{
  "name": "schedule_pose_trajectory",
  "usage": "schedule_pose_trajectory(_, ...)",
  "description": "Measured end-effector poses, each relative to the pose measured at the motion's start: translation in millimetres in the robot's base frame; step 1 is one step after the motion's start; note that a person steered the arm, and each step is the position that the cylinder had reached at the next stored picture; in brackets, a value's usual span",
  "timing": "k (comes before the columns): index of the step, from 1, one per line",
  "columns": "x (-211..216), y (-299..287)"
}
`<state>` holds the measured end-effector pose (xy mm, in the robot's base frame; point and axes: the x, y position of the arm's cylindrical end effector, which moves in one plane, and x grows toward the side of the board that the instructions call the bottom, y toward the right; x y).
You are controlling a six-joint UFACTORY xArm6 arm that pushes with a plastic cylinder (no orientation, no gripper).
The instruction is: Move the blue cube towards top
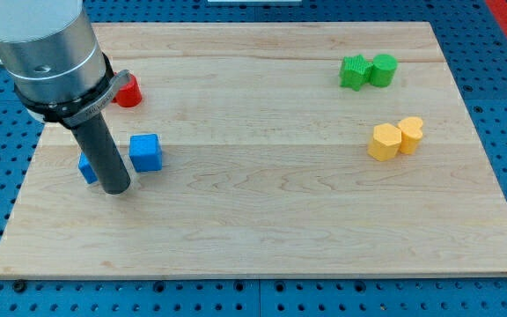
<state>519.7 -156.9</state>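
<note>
Positioning is the step in hand, as I read it. My tip (116, 188) sits on the counter (262, 220) at the left of the frame, between two blue blocks: the blue cube (145, 151) just to its upper right, and a second blue block (86, 168) half hidden behind the rod on its left, shape unclear. The rig has no jaws, only the rod, so it holds nothing. Whether my tip touches either block I cannot tell. A red block (128, 92) lies further up, partly under the arm. Green blocks (368, 71) and yellow blocks (394, 138) sit well apart at the right. Next I need my tip directly below the cube, then a straight push toward the frame's top, keeping clear of the red block.
</note>
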Motion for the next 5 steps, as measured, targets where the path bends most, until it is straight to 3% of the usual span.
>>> schedule_pose_trajectory(1,24,41)
schedule_pose_trajectory(4,3,43)
schedule_pose_trajectory(5,6,115)
